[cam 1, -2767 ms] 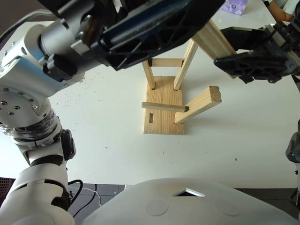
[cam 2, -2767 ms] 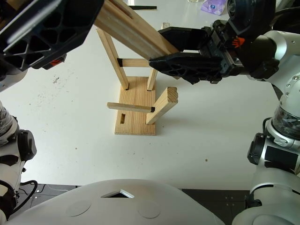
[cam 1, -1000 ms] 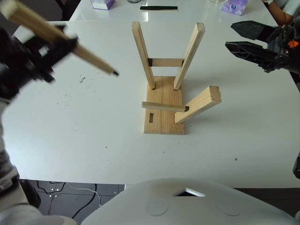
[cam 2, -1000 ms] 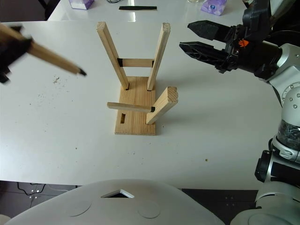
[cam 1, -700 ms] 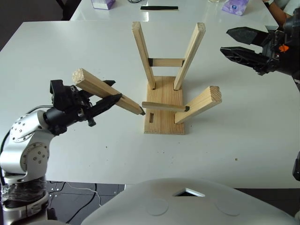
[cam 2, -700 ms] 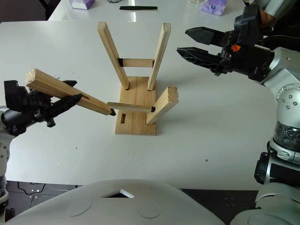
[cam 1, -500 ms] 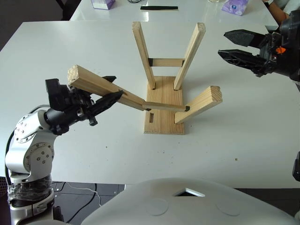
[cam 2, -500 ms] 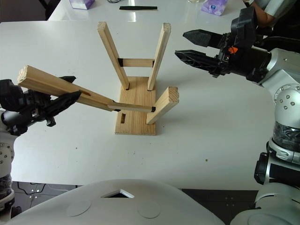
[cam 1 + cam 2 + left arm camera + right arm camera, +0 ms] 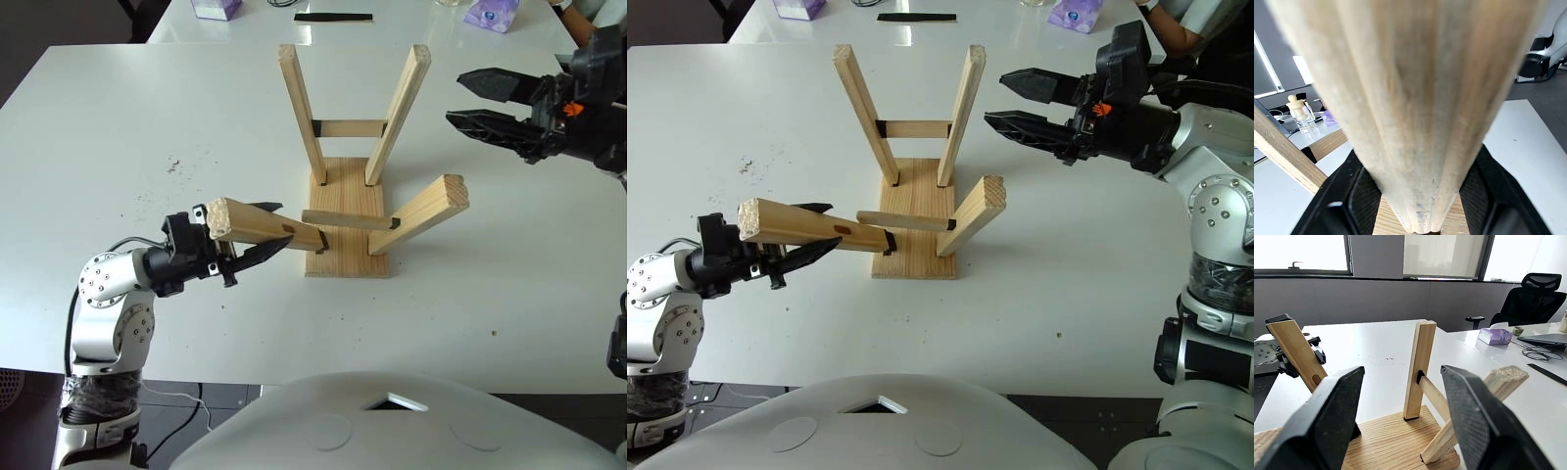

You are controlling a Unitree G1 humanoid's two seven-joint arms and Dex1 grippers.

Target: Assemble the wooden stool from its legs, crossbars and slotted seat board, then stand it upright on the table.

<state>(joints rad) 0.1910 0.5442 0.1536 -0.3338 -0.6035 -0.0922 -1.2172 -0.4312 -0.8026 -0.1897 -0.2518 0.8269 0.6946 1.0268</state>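
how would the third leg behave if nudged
Probably just wobbles: the leg is seated upright in its slot in the board. Looks like stiff solid wood, so unlikely to flex. The thin crossbar plugged into it would likely swing along.

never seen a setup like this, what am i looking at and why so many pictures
This is a humanoid robot; each arm ends in two fingers. Two pictures come from its head cameras, looking down on a white table; two come from wrist cameras. On the table lies a stool's seat board with two legs upright in it, joined by a crossbar; a third leg stands in the board too. The left gripper is shut on the fourth leg, by the board. The right gripper hovers open, empty.
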